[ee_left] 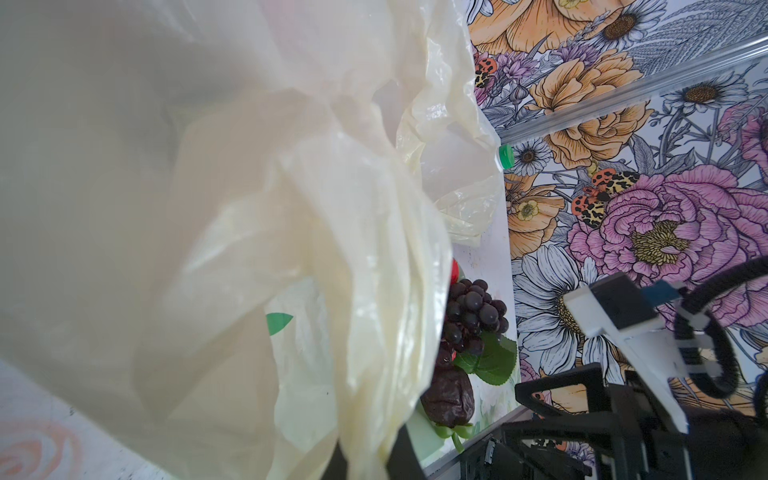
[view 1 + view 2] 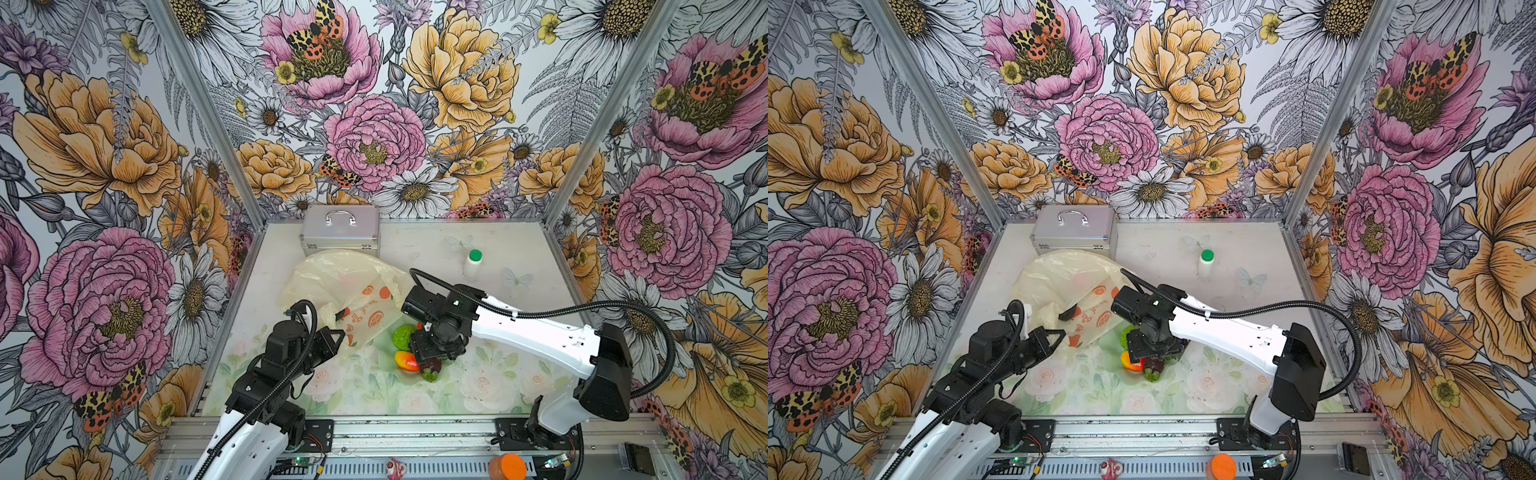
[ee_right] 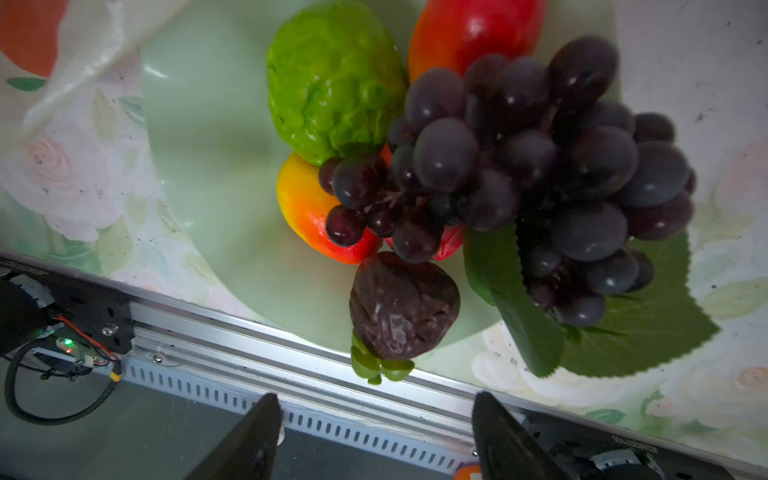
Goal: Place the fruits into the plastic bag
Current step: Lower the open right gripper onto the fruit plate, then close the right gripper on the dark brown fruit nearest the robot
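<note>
Nearest, the right pincer point(image 3: 376, 419) hangs above the pale green dish point(image 3: 208, 166), its two fingers spread wide with nothing between them. Under it I count five fruits. One dark mangosteen point(image 3: 403, 307) is closest to the fingertips. Then come one red-yellow mango point(image 3: 305, 208), one bumpy green ball point(image 3: 332, 83), and one grape bunch point(image 3: 540, 166) with green leaves. The fifth is one red fruit point(image 3: 473, 29), cut off by the frame edge. A red sliver point(image 3: 451, 245) under the grapes is too covered to name. In both top views this pincer's own body hides much of the dish.

To its left, the left pincer point(image 2: 340, 332) is clamped on the edge of the one plastic bag point(image 2: 345, 278). The bag drapes across that wrist's view and blocks most of it. It reaches the dish's rim and spreads away beyond both pincers; its contents cannot be made out. Behind the bag stands one silver case point(image 2: 340, 232). Far beyond the right pincer stands one white bottle point(image 2: 473, 264), upright, with a green cap.
</note>
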